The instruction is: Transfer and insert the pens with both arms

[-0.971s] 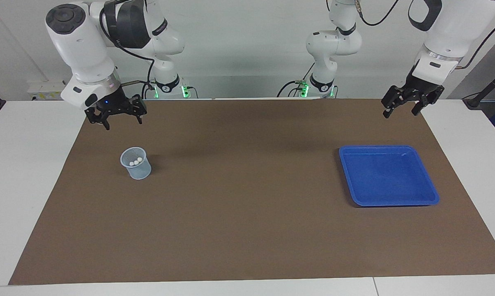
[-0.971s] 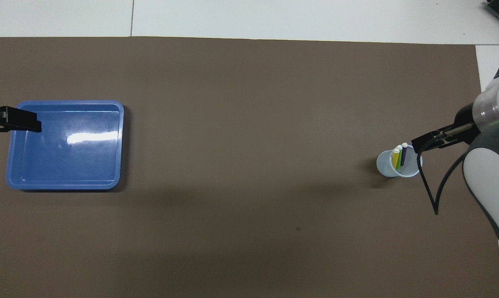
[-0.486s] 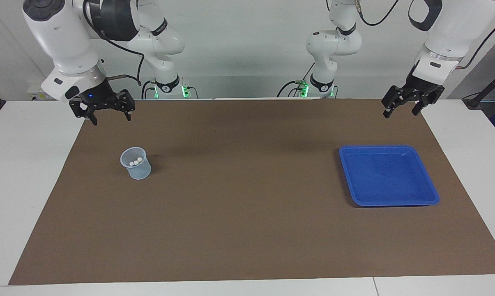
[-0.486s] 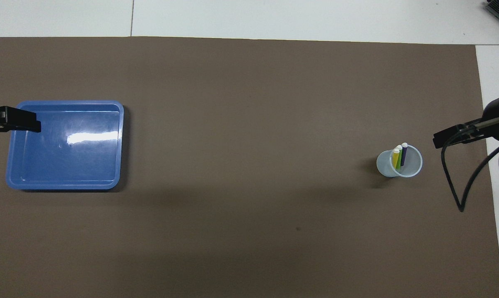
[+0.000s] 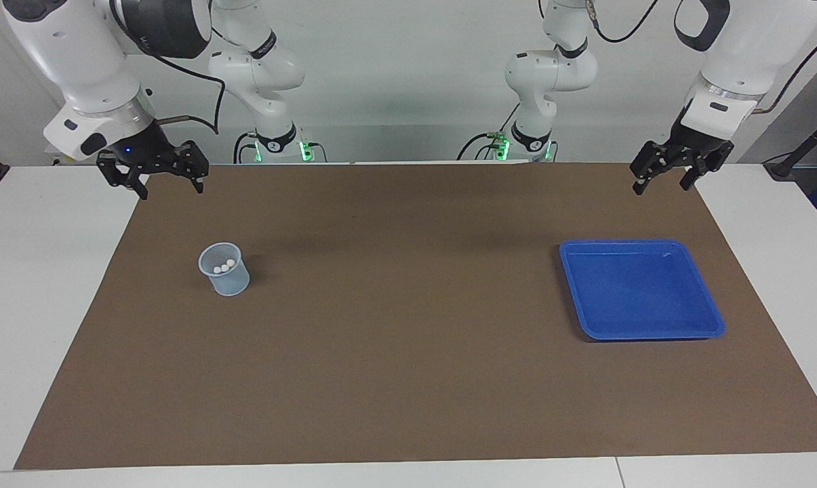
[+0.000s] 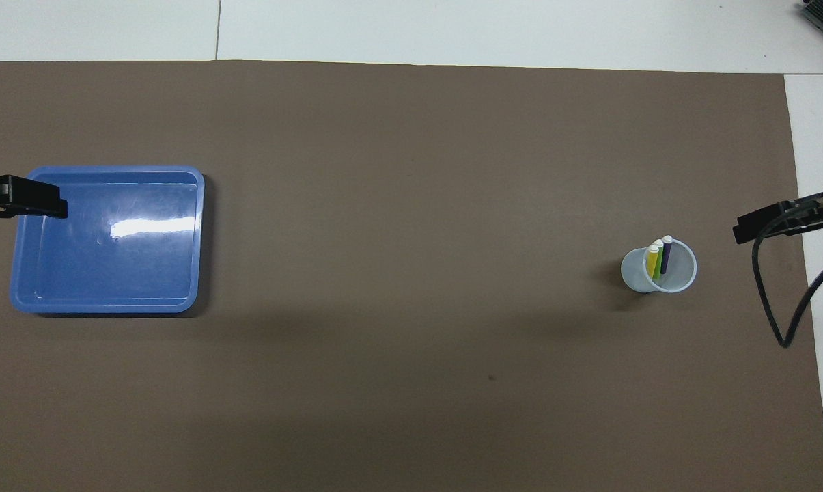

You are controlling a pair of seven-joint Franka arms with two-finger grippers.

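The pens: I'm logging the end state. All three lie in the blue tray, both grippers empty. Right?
Not quite. The pens stand in the cup, as the overhead view shows; the blue tray holds nothing. The left gripper and right gripper are indeed empty.

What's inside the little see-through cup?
Three pens stand in the cup: yellow, green and purple, white caps up. Their bottom tips are hidden inside it.

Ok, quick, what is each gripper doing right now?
Left gripper: open, holding nothing, waiting.
Right gripper: open, holding nothing, above the mat's edge.
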